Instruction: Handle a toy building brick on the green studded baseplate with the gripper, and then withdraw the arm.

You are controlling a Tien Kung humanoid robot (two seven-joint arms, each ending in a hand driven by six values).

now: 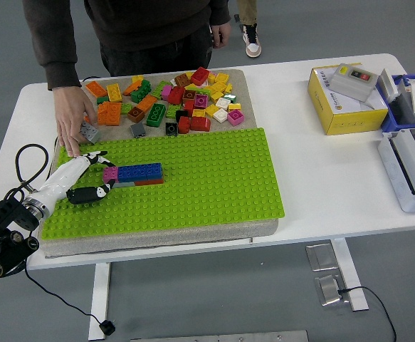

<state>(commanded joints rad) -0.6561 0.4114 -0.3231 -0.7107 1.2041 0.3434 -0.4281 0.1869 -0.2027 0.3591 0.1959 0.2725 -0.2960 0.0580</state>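
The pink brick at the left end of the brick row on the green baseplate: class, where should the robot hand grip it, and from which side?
Probably across the pink brick's near and far side faces, coming from the left. Its right end abuts the blue brick, so only the left end and those two faces are free, and the left robot hand already lies open beside it.

Baseplate point(193, 178) sits on table's point(321, 178) left-centre. Loose brick pile point(168, 100) just behind it. Short brick row point(134, 173) on baseplate's left part, robot left hand point(86, 178) just left of row. Box point(346, 96) far right.
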